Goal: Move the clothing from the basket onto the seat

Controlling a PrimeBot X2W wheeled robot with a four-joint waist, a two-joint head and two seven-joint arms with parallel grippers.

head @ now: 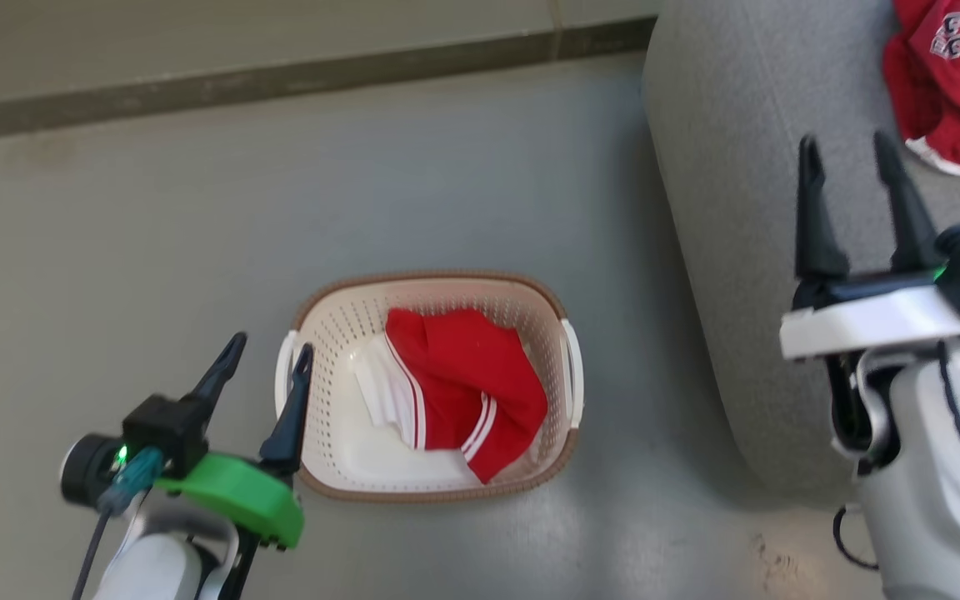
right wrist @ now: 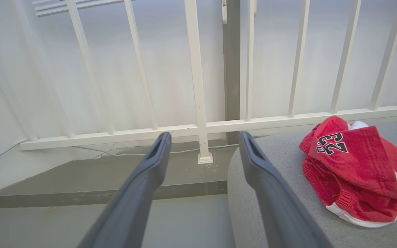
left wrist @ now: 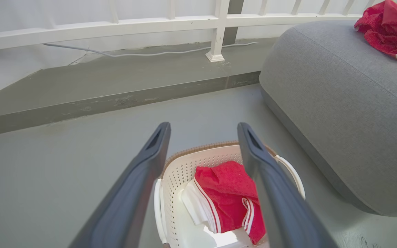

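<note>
- On the grey floor [head: 155,208], beside the rounded edge of the seat [head: 747,167], stands the basket [head: 338,325], upright, with its brown rim uppermost and one white handle [head: 573,375] on each side.
- One piece of the clothing, the red shorts [head: 463,383] with double white stripes, lies crumpled inside the basket, toward its middle and the side nearer the seat. A white part of the fabric faces the left gripper's side.
- The other piece, the red jersey [head: 947,83], lies bunched on top of the seat, well apart from the basket. The number 23 is legible on it.
- Left gripper [head: 270,343]: fingers spread fully apart, nothing between them. In the head view it sits just beside the basket's left handle. In the left wrist view the basket and the shorts appear between and beyond the two fingers.
- Right gripper [head: 847,142]: fingers spread fully apart, nothing between them. It is positioned over the seat near its edge, and the jersey lies beyond it and to its right, not touching it.
- Background: a raised concrete ledge [left wrist: 115,79] runs behind the floor, a white railing [right wrist: 198,86] stands on it, and a pale cable [left wrist: 133,54] lies along its base.
</note>
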